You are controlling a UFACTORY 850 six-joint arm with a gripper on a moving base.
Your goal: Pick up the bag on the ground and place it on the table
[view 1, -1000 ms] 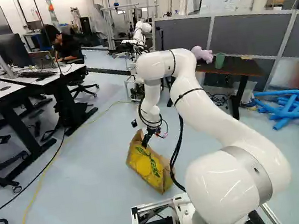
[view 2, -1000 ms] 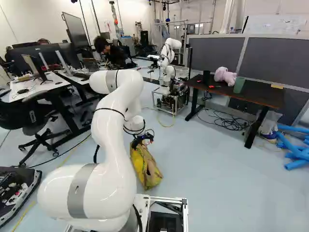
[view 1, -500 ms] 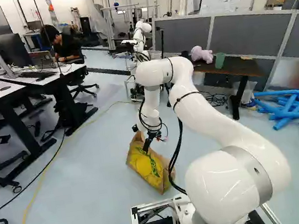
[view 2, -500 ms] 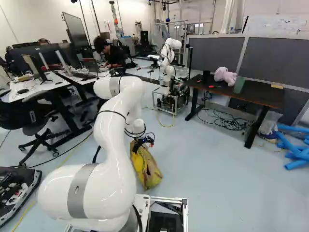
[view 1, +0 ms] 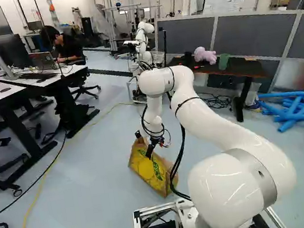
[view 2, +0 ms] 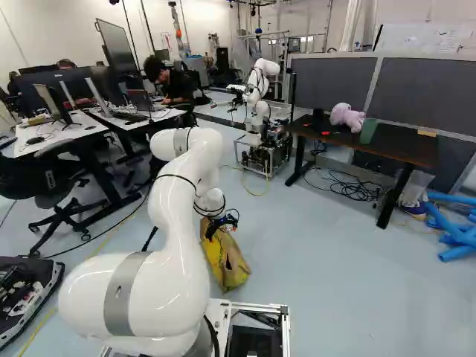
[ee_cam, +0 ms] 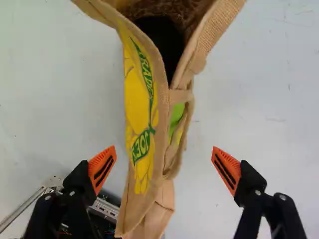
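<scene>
1. Pale grey-blue floor [view 2: 335, 282] spreads out ahead of your base, and the yellow-and-tan woven bag [view 1: 154, 170] rests on it, just in front of you.
2. Your white jointed arm [view 2: 175, 216] reaches down to the bag, so the approach looks largely done.
3. The jaws are spread wide; in the wrist view you can see their orange ribbed pads [ee_cam: 102, 169] on either side of the bag's near end, with a gap to the fabric on each side. You have no grip.
4. The bag's mouth gapes ahead of the jaws, its side seam running between them.
5. You have the grasp, the lift, the carry and the placing left, so I'd judge the task to be at an early stage.
6. Your likely goal is the dark-topped counter with black legs [view 2: 401, 144], well apart from the bag. It carries a pink plush toy [view 2: 346, 116] and a green cup [view 2: 368, 131], which you'll need to avoid when setting the bag down.
</scene>
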